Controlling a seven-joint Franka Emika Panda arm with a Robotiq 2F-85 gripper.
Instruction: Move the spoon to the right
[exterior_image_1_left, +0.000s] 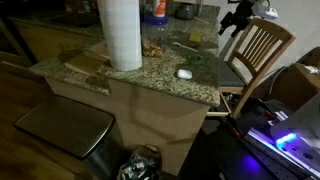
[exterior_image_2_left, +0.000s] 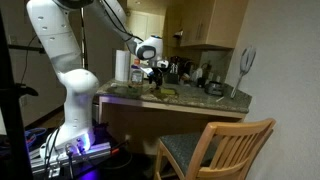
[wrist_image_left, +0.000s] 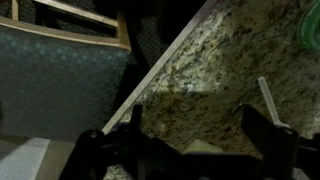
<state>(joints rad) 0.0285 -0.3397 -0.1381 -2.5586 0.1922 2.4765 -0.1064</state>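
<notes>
In the wrist view a thin white spoon handle (wrist_image_left: 265, 96) lies on the speckled granite counter (wrist_image_left: 210, 60). Its lower end runs behind my right finger, which hides the bowl. My gripper (wrist_image_left: 195, 132) is open and empty, with its dark fingers spread wide above the counter near the edge. In both exterior views the gripper (exterior_image_1_left: 237, 15) (exterior_image_2_left: 155, 70) hangs near the counter's edge. A small white object (exterior_image_1_left: 183, 72) lies near the counter's front edge; it is not the spoon.
A tall paper towel roll (exterior_image_1_left: 122, 32) stands on the counter, with bottles and jars behind it. A wooden chair (exterior_image_1_left: 262, 50) (exterior_image_2_left: 215, 145) with a teal seat (wrist_image_left: 55, 75) stands against the counter edge. A bin (exterior_image_1_left: 65, 130) sits below.
</notes>
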